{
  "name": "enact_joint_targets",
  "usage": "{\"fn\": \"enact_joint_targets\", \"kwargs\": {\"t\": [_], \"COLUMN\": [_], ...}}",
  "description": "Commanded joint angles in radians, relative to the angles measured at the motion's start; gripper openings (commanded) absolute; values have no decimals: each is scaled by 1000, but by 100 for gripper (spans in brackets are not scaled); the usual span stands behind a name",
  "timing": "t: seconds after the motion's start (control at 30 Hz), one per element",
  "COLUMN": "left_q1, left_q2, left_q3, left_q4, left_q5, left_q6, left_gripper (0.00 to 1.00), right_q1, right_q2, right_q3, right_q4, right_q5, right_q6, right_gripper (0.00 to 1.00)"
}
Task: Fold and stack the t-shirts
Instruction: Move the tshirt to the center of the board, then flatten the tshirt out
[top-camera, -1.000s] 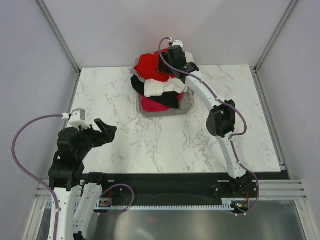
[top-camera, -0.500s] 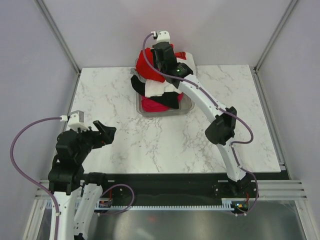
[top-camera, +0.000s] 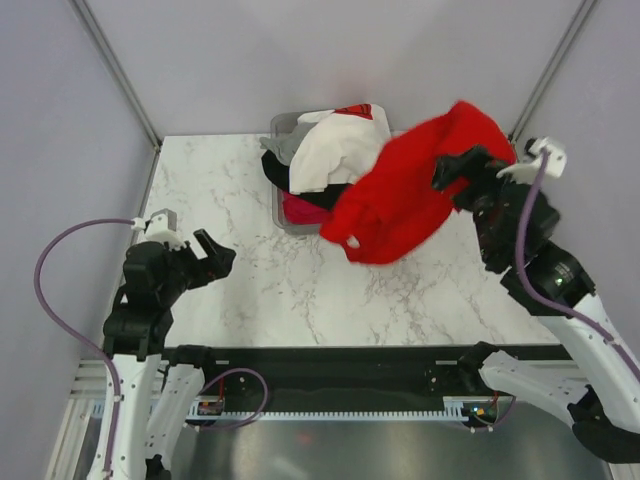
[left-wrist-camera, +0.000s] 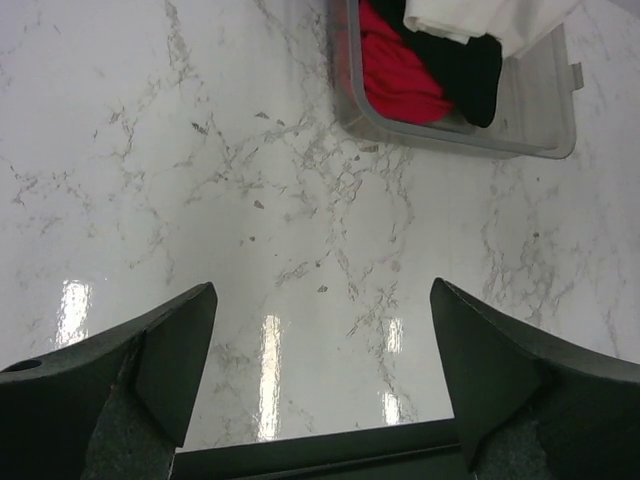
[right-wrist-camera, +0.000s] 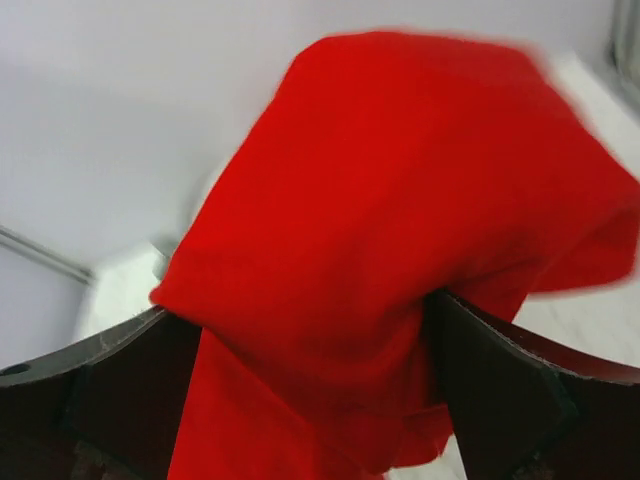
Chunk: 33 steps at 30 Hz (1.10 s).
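right gripper (top-camera: 455, 172): jaws wide open at the red t-shirt (top-camera: 405, 195), not gripping it. In the wrist view the cloth fills the gap between both fingers and bulges out past the tips.
red t-shirt, place: in the air by the open right jaws, let go. Most of it drapes below and to the left-arm side of the jaws, crumpled, and one sleeve or hem corner trails lowest. Whether that corner touches the marble, can't tell.
left gripper (left-wrist-camera: 320, 290): jaws spread wide with nothing between them, only bare marble under the gap.
tray (left-wrist-camera: 450, 135): ahead of the left jaws and off toward their right finger, well apart from them. It sits to the left-arm side of the right jaws, beyond the red cloth.
white t-shirt (top-camera: 330, 150): on top of the pile in the tray, rumpled, with a red mark at its far edge.
black t-shirt (left-wrist-camera: 470, 75): under the white one, spilling over the tray rim on one side.
magenta-pink t-shirt (left-wrist-camera: 395, 70): lowest in the tray, at the tray corner nearest the left jaws.
done so far: one shirt out of the tray and just let go. No folded shirt and no stack show anywhere.
left to do (judgement): lay the red one flat, fold it and set it down, then the same for the four in the tray, the grey one included. Very early in the task.
left arm role (judgement): free to take a second corner for spreading.
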Motion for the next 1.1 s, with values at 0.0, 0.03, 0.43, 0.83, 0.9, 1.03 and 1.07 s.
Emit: {"fn": "enact_joint_targets", "kwargs": {"t": [0.0,0.03,0.43,0.83,0.9,1.03,1.07], "left_q1": [6,4,-306,-310,-301,-152,-116], "left_q2": [148,184,886,1368,1431,1463,1462], "left_q3": [12,13,251,590,654,724,737], "left_q4": [32,58,237,283,265,156,142], "left_q5": [14,34,-192,-229,-240,-234,-240], "left_q6": [-37,-43,-101,-47,-53,-75,-70], "left_gripper": [95,94,89,41,18,2,2], "right_q1": [-19,-22,-19,-19,-19,-21,-21], "right_q2": [-3,-32,-335,-376,-363,-362,-372], "right_q3": [-313,-404,-632,-655,-669,-683,-686], "right_q4": [-319,-374,-464,-451,-442,-430,-425], "right_q5": [-68,-97,-399,-487,-496,-534,-545], "right_q6": [345,378,533,482,479,476,475], "right_gripper": [98,98,98,98,98,98,98]}}
